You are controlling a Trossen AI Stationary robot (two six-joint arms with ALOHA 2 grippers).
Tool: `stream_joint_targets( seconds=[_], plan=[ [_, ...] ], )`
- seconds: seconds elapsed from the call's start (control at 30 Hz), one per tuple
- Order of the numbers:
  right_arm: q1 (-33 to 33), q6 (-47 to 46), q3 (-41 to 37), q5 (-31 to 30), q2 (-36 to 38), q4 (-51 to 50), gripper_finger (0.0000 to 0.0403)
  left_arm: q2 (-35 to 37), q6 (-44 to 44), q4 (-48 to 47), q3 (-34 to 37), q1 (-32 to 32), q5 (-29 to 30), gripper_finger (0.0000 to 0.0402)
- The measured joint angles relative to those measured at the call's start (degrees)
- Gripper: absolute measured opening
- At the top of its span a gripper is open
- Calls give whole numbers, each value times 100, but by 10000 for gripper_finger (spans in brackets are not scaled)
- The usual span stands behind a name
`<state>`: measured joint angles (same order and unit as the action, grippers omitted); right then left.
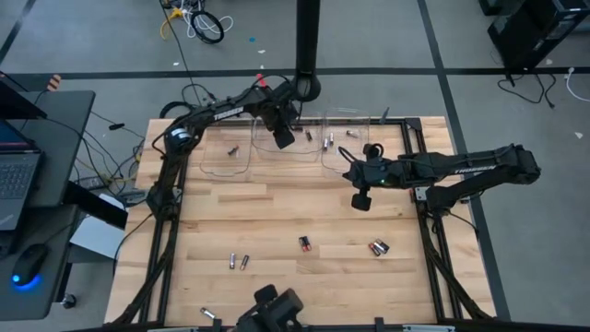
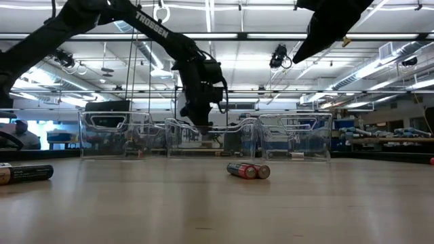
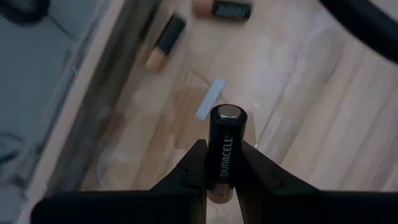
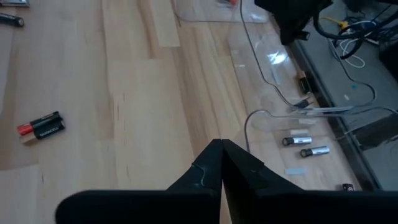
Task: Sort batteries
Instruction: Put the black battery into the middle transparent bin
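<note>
**Small, hard, smooth cylinders; best gripped across the barrel**

Left gripper (image 3: 222, 180) pinching a black, copper-ended cylindrical battery (image 3: 224, 149) at mid-barrel, above the clear plastic bins (image 1: 277, 148) along the far edge of the pale wooden table (image 1: 277, 217). Right gripper (image 4: 222, 163) pressed together, empty, over the right side. Remaining batteries (image 1: 303, 243) scattered toward the near edge. Probably light, rigid, slippery, prone to rolling.

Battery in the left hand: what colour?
Black battery, silver end cap, "DURACELL" lettering; left wrist view shows it best.
</note>
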<state>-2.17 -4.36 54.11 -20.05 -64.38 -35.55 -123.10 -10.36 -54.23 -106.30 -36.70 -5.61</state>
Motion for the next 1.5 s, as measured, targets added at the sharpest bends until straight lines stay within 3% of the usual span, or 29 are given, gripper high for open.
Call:
stream_joint_targets(
  seconds=[0.87, 1.07, 1.5],
  plan=[
    [0, 0, 0, 0, -2, 22, 18, -403, 338, -44, 4, -267, -90, 56],
    [0, 0, 0, 0, -4, 22, 18, -403, 354, -46, 4, -265, -74, 78],
    [0, 0, 0, 4, -4, 20, 16, -405, 284, -44, 6, -267, -48, 86]
  ],
)
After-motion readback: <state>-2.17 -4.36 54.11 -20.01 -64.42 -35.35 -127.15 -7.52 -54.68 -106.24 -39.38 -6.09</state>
